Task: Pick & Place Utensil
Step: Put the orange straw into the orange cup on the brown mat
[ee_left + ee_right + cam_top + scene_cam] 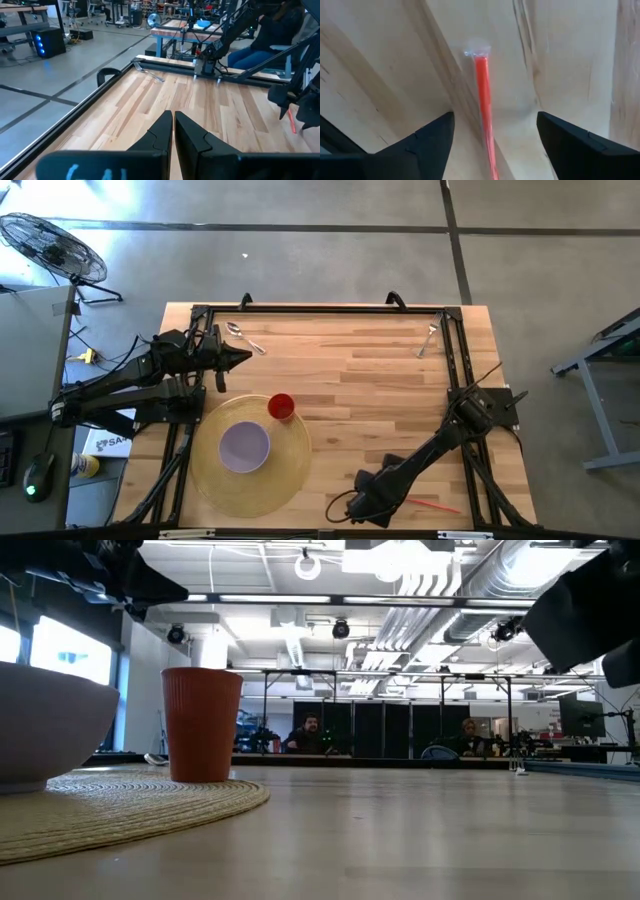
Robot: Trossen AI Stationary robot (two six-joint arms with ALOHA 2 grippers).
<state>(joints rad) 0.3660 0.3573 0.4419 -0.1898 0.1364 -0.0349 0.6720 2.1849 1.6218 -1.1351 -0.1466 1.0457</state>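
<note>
R end effector (492, 132) sits low over the near edge of the tabletop (380, 380), well right of the woven placemat (290, 470). Fingers (415, 145) spread wide, nothing pinched. Wrist view shows a thin red utensil (484, 105) w/ a clear tip lying flat on the wood between the two fingers, not touching either. In the high view the same red utensil (436, 505) lies just right of the R arm's tip, far right of the placemat; which kind of utensil it is I can't tell, prob. a straw or slim stick.

L end effector (238, 357) hangs above the tabletop just beyond the placemat's far-left edge, fingers (162, 132) pressed together, empty.

On the placemat: a lavender bowl (244, 446) near its middle, and a red cup (281, 406) upright at its far edge, close to the bowl but apart from it. Low view has the cup (202, 723) standing on the mat's weave beside the bowl (45, 725).

A metal spoon (243, 336) lies on the wood beyond the placemat, near the far-left corner, just past the L end effector. A metal fork (429, 340) lies well away from the placemat by the far-right corner; L wrist view catches it too (150, 75).

Beyond the tabletop, low view shows two seated people (310, 735) far back in the room.
</note>
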